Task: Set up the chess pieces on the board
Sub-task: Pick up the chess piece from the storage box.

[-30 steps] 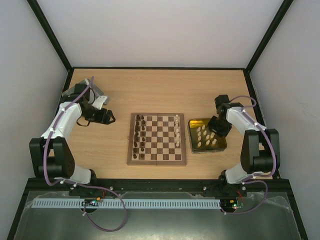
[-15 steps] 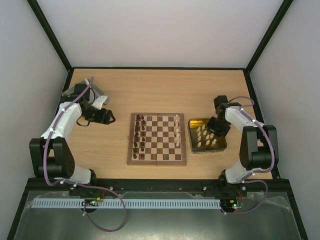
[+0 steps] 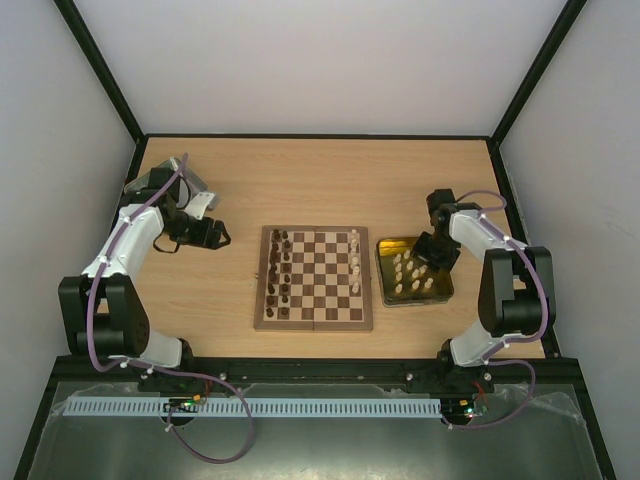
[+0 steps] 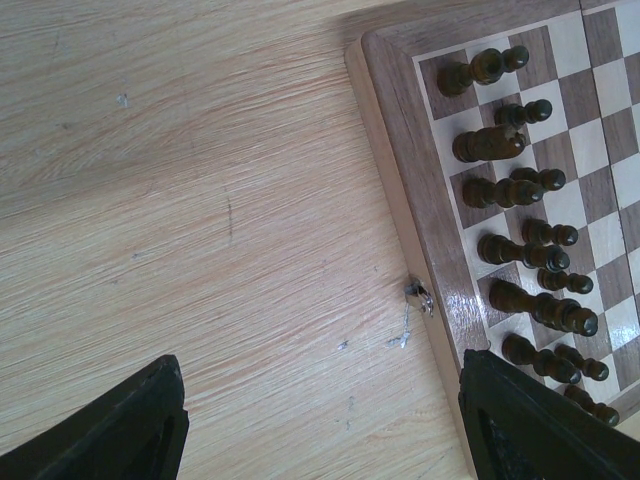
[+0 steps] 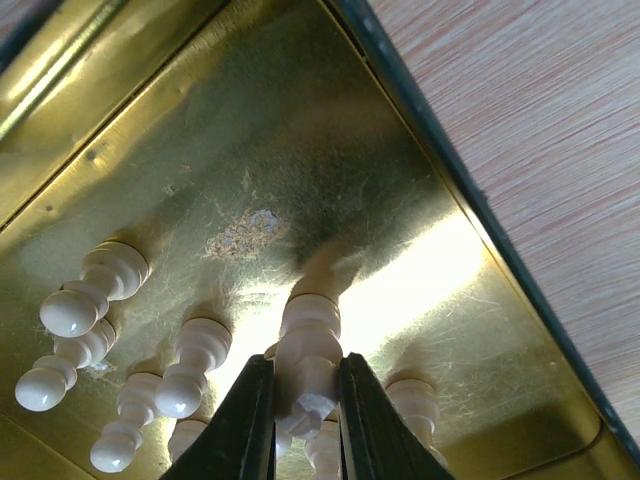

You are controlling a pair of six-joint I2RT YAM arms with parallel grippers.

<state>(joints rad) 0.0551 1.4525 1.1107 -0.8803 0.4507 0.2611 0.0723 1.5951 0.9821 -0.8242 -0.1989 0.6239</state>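
Note:
The chessboard lies at the table's middle, with dark brown pieces in two columns on its left side and a few cream pieces on its right side. Several cream pieces stand in the yellow-sided tray right of the board. My right gripper is over the tray, shut on a tall cream piece that stands on the gold floor. My left gripper is open and empty over bare table, left of the board; the dark pieces show in its view.
A silver tin sits at the back left behind the left arm. A small metal clasp juts from the board's left edge. The tray's dark rim runs diagonally beside the right gripper. Enclosure walls close in the table.
The right arm has shifted slightly back and left over the tray. The left arm has not moved.

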